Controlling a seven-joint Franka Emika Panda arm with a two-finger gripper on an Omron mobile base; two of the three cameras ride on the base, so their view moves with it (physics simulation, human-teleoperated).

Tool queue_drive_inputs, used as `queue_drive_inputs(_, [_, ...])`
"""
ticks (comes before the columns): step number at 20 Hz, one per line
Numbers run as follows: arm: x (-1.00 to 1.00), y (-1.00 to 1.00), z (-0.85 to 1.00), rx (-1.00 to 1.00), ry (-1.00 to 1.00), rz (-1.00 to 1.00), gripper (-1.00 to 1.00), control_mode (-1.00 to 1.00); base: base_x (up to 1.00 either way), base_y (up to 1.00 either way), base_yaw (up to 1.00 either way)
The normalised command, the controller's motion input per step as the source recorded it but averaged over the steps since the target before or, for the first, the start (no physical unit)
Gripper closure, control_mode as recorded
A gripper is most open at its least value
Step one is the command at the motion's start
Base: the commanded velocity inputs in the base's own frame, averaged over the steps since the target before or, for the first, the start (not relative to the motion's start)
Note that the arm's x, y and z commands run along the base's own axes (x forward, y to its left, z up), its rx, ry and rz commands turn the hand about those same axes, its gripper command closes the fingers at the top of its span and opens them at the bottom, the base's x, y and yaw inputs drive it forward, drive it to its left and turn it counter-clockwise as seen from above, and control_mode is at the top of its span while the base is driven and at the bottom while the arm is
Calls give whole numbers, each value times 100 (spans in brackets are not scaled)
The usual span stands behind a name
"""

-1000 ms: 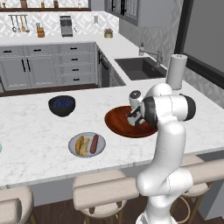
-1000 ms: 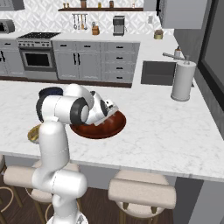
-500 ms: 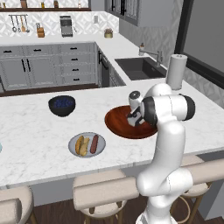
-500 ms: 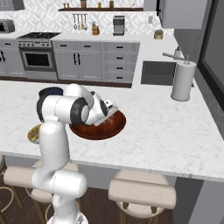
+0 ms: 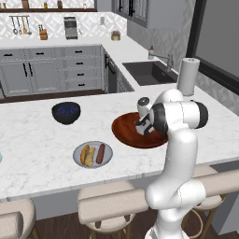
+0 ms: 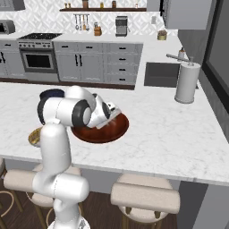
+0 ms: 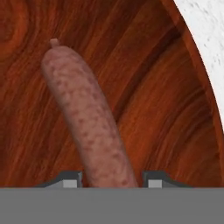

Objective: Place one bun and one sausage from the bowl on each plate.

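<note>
The two-finger gripper [image 7: 112, 180] is down inside the wide, glossy reddish-brown wooden bowl [image 7: 166, 100], its two dark tips straddling the near end of a mottled pinkish-brown sausage [image 7: 85, 118] that lies on the bowl floor and runs straight ahead of the fingers. The jaws sit just beside the sausage on either side; whether they already pinch it I cannot tell. The grip is at one end, not the middle, so the sausage would likely droop, pivot or slide out when lifted. Off to the gripper's left on the counter, the small grey round plate [image 5: 106, 150] already carries a bun and a sausage.
</note>
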Motion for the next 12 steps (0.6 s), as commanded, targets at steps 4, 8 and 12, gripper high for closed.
queue_drive_inputs(4, [-49, 19, 78, 3, -1, 0, 100, -100, 0, 0, 0])
queue_drive_inputs(8, [-84, 18, 100, 26, 0, -12, 100, -100, 0, 0, 0])
queue_drive_inputs(12, [-100, 4, 100, 49, 0, -35, 100, -100, 0, 0, 0])
